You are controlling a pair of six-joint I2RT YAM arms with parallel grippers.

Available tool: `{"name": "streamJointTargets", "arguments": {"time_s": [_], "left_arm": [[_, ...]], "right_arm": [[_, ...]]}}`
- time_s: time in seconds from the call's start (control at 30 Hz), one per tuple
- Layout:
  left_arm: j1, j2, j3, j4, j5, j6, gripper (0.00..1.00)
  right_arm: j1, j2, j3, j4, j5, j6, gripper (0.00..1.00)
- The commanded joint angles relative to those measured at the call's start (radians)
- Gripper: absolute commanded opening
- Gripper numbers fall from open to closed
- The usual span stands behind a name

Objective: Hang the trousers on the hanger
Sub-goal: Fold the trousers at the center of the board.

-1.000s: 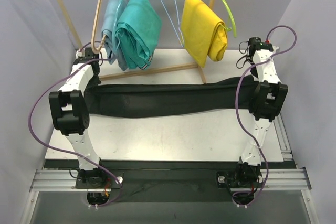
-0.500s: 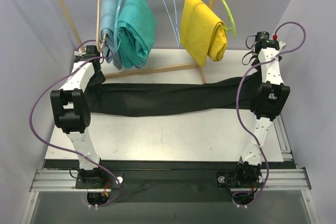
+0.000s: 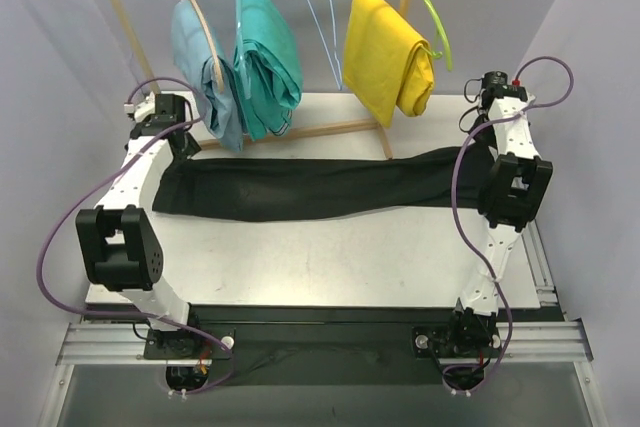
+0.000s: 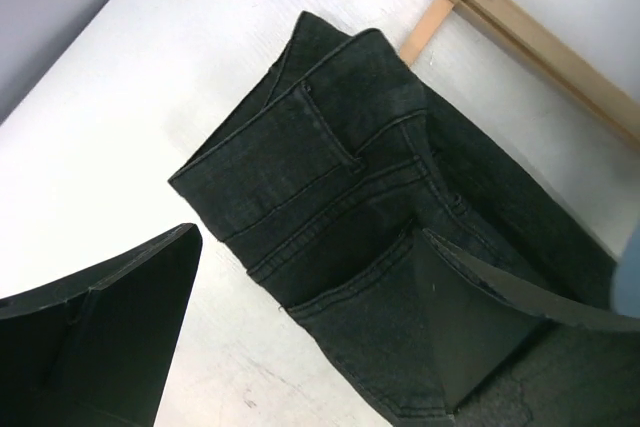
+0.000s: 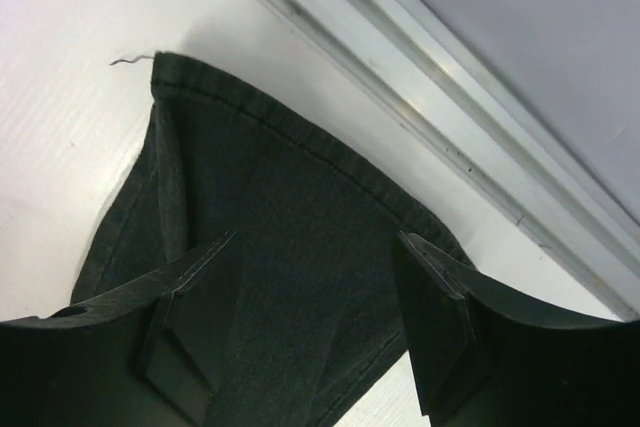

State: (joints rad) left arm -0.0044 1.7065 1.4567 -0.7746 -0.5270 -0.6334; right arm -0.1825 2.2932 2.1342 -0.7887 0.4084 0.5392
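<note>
Trousers (image 3: 300, 189) now flat, perhaps against rack leg (image 3: 385, 140)

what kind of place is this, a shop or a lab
Probably a robotics lab test cell: a left arm and right arm bolted to a metal rail at a white table, plain walls close around, and a small wooden rack at the back.
</note>
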Motion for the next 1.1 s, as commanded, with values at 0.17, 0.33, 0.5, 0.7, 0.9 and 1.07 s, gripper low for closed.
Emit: {"name": "streamJointTargets", "arguments": {"time_s": [0.17, 0.33, 0.5, 0.7, 0.9, 1.07], "left_arm": [[0.103, -0.185, -0.269, 0.126, 0.143, -0.140, 0.97], [0.164, -0.251, -0.432, 0.181, 0.191, -0.201, 0.97], [0.178, -0.239, -0.495, 0.290, 0.255, -0.204, 0.94], [0.175, -0.177, -0.525, 0.366, 0.288, -0.241, 0.94], [0.175, -0.127, -0.558, 0.431, 0.308, -0.272, 0.93], [0.175, -0.084, -0.555, 0.448, 0.314, -0.285, 0.59]], "right_arm": [[-0.086, -0.215, -0.232, -0.011, -0.112, 0.174, 0.61], [-0.130, -0.274, -0.382, -0.006, -0.146, 0.209, 0.60], [-0.129, -0.298, -0.445, 0.000, -0.161, 0.209, 0.59], [-0.120, -0.327, -0.502, 0.006, -0.186, 0.205, 0.59], [-0.135, -0.382, -0.615, 0.025, -0.217, 0.226, 0.59], [-0.146, -0.388, -0.652, 0.040, -0.235, 0.232, 0.59]]}}
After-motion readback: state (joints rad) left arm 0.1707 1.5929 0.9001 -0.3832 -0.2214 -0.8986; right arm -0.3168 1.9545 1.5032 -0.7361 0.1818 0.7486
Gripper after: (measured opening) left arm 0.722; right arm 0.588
